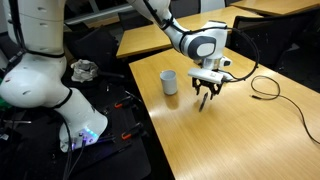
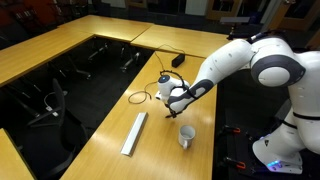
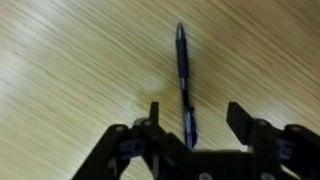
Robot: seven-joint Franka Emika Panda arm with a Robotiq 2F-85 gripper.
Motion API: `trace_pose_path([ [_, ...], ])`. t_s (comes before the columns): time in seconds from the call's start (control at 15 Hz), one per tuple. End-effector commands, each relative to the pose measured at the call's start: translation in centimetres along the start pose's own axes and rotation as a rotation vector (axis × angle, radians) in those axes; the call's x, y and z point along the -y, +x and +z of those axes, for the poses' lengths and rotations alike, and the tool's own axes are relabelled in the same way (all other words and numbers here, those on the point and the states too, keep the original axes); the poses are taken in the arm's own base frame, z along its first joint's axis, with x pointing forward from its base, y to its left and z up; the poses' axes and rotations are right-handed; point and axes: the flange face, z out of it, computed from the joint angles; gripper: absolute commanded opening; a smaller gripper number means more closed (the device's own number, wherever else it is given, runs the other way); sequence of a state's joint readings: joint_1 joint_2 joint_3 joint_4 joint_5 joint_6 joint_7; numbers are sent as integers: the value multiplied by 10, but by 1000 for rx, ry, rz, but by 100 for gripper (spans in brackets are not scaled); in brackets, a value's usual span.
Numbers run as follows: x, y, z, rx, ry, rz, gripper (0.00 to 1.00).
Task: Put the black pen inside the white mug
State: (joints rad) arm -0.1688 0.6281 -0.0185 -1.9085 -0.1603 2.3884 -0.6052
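The black pen (image 3: 184,80) lies flat on the wooden table, running lengthwise between my fingers in the wrist view. My gripper (image 3: 197,112) is open, with one finger on each side of the pen and neither touching it. In both exterior views the gripper (image 1: 205,95) (image 2: 172,112) hangs low over the table, and it hides the pen in the second. The white mug (image 1: 169,82) (image 2: 186,137) stands upright on the table a short way beside the gripper.
A long grey-silver bar (image 2: 134,133) lies on the table beyond the mug. A looped black cable (image 1: 265,88) (image 2: 150,92) lies on the table on the gripper's other side. The table edge (image 1: 150,120) runs close to the mug.
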Motion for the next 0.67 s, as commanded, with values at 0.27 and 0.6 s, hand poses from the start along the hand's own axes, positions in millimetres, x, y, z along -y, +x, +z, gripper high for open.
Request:
trace_pose_path([
  [0.27, -4, 12, 6, 11, 9, -8, 73],
  [0.6, -5, 16, 7, 4, 7, -27, 23],
])
